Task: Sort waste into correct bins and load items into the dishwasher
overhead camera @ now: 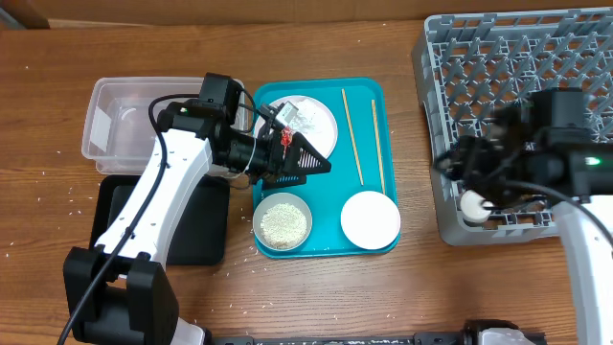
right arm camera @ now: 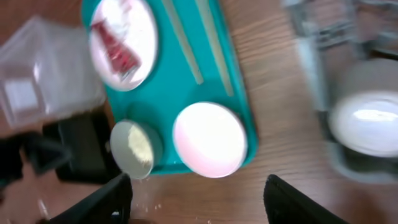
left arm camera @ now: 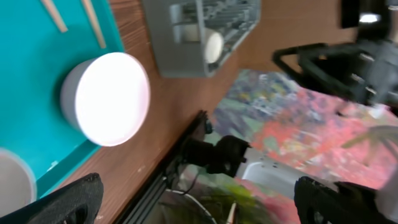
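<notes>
No brand or label could be read anywhere (any print on the crumpled shiny red wrapper (right arm camera: 115, 55) was too small to make out). The left gripper (overhead camera: 324, 165) hung over the large teal plastic tray (overhead camera: 364, 96) at mid-table, its fingers (left arm camera: 62, 199) spread wide and nothing seen between them. The wrapper lay on the round white plate (overhead camera: 321, 120) at the tray's far-left corner. The right gripper (overhead camera: 450, 168) hovered at the left wall of the large square grey plastic dish rack (overhead camera: 479, 57) by the table's right edge, its fingers likewise splayed and empty. A small white cup (overhead camera: 472, 203) sat inside the rack's near-left corner. On the tray, two thin wooden chopsticks (overhead camera: 352, 136) lay apart; nearer the table's front edge a small bowl (overhead camera: 256, 221) held white rice grains (overhead camera: 282, 223), beside an empty pale-pink bowl (overhead camera: 370, 218). Toward the left edge sat a clear rectangular plastic tub (overhead camera: 96, 125), with a shallow black rectangular tray (overhead camera: 196, 230) just in front of it.
</notes>
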`<state>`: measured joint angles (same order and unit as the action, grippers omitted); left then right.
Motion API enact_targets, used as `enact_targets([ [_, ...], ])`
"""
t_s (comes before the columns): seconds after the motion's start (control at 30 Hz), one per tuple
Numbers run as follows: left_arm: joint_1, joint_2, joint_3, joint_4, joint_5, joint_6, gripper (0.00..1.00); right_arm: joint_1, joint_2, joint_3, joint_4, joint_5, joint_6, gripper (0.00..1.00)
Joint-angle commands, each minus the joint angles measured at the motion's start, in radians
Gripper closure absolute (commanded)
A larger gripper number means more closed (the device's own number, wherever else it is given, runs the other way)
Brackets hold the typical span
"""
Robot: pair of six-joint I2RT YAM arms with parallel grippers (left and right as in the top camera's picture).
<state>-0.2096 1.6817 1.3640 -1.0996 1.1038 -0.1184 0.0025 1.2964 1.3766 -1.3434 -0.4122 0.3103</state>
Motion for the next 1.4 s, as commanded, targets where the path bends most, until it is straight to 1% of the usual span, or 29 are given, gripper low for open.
enact_targets([
  [0.0,0.000,-0.014,0.010,-0.019,-0.124,0.029,0.03,0.137,-0.005,0.025,0.045,-0.011,0.024,0.31],
  [0.1,0.000,-0.014,0.010,-0.044,-0.175,0.029,0.05,0.224,0.007,0.026,0.101,0.073,0.094,0.31],
  [0.2,0.001,-0.014,0.011,-0.060,-0.224,0.028,0.15,0.289,0.033,0.025,0.163,0.090,0.110,0.30],
  [0.3,0.001,-0.023,0.019,-0.082,-0.302,0.008,0.21,0.336,0.081,0.026,0.210,0.126,0.110,0.31],
  [0.37,0.003,-0.039,0.034,-0.098,-0.369,-0.016,0.21,0.353,0.125,0.026,0.223,0.152,0.109,0.31],
  [0.47,0.013,-0.101,0.082,-0.145,-0.547,-0.071,0.19,0.363,0.222,0.026,0.249,0.174,0.069,0.30],
  [0.57,0.034,-0.178,0.130,-0.194,-0.721,-0.120,0.14,0.361,0.289,0.026,0.280,0.246,0.056,0.30],
  [0.67,0.055,-0.255,0.157,-0.225,-0.811,-0.145,0.08,0.361,0.327,0.026,0.316,0.328,0.029,0.31],
  [0.73,0.063,-0.303,0.159,-0.229,-0.823,-0.145,0.06,0.361,0.349,0.026,0.332,0.348,0.014,0.31],
  [0.97,0.065,-0.399,0.159,-0.239,-0.824,-0.148,0.06,0.369,0.445,0.026,0.407,0.392,-0.027,0.32],
  [1.13,0.065,-0.418,0.159,-0.243,-0.823,-0.156,0.06,0.374,0.519,0.026,0.452,0.406,-0.057,0.36],
  [1.27,0.065,-0.418,0.159,-0.259,-0.823,-0.167,0.07,0.391,0.544,0.026,0.462,0.436,-0.065,0.36],
  [1.37,0.065,-0.418,0.159,-0.261,-0.832,-0.175,0.09,0.402,0.539,0.027,0.447,0.419,-0.075,0.33],
])
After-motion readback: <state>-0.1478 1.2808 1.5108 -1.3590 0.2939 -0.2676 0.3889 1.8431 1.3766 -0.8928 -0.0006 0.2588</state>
